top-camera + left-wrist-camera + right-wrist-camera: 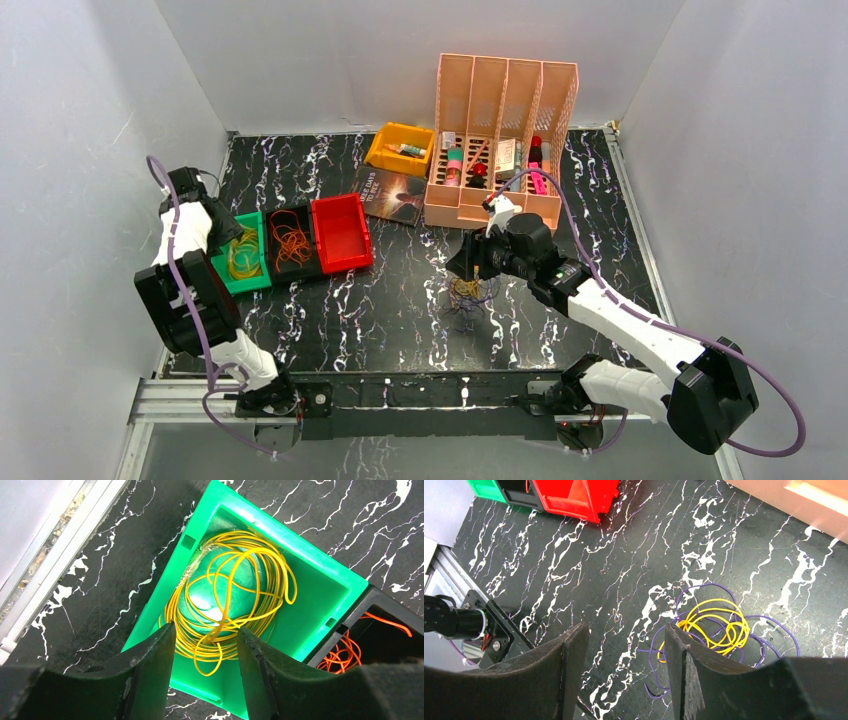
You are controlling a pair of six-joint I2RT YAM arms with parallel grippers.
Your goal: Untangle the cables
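Note:
A coil of yellow cable (235, 595) lies in the green bin (320, 605) at the table's left. My left gripper (206, 632) hangs just above it, open; one yellow loop lies between the fingers but is not pinched. Orange cable (345, 652) fills the black bin (291, 243) beside it. Mid-table, a small tangle of yellow cable (716, 625) and dark purple cable (769, 622) rests on the black marble top. My right gripper (626, 630) hovers open just left of that tangle (468, 293), its right finger overlapping the tangle's edge in the wrist view.
A red bin (341, 232) stands right of the black one. At the back are a yellow bin (400, 148), a dark book (392, 195) and a pink divided organizer (500, 140) holding small items. White walls close in both sides.

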